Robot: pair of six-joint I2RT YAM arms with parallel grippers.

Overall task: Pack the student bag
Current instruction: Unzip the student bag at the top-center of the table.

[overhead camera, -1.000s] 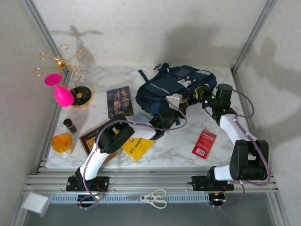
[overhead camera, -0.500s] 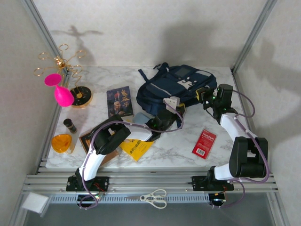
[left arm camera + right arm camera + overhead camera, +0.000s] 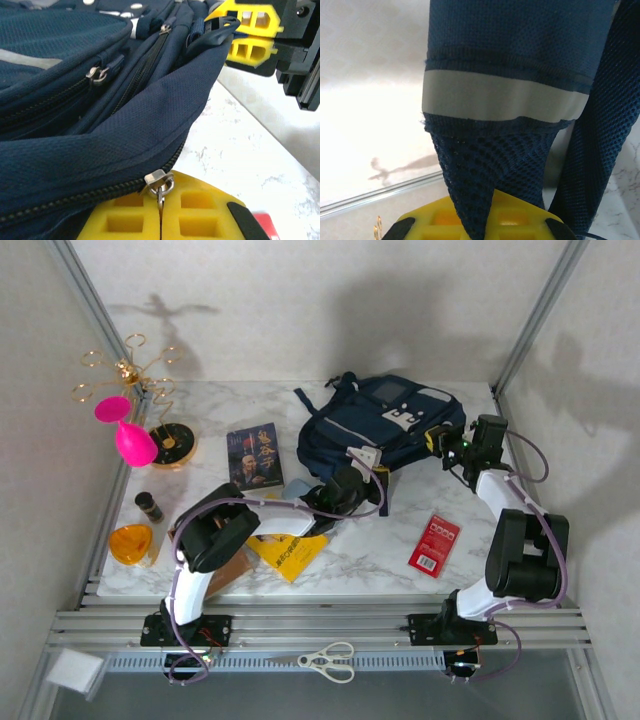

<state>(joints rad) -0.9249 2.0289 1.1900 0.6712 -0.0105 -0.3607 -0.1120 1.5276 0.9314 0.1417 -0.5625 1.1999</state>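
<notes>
The student bag (image 3: 385, 422), a large navy backpack with white patches, lies at the back middle of the table. My left gripper (image 3: 350, 480) is at its near edge. In the left wrist view it (image 3: 161, 220) is shut on a metal zipper pull (image 3: 161, 186) at the end of a zipper along the bag's fabric (image 3: 100, 130). My right gripper (image 3: 438, 438) is at the bag's right side. In the right wrist view it (image 3: 482, 231) is shut on a fold of the bag's navy mesh (image 3: 485, 165) below a white stripe (image 3: 500, 100).
A book (image 3: 254, 455) lies left of the bag, and a yellow booklet (image 3: 290, 552) under the left arm. A red packet (image 3: 434, 544) is front right. A pink vase (image 3: 130, 440), gold stand (image 3: 125, 375), black cylinder (image 3: 149, 506) and orange dish (image 3: 131, 543) line the left edge. Scissors (image 3: 328, 660) rest on the front rail.
My right gripper has moved right, drawing the bag's side with it. The left arm has swung left while it kept its grip on the zipper pull. The bag has shifted slightly.
</notes>
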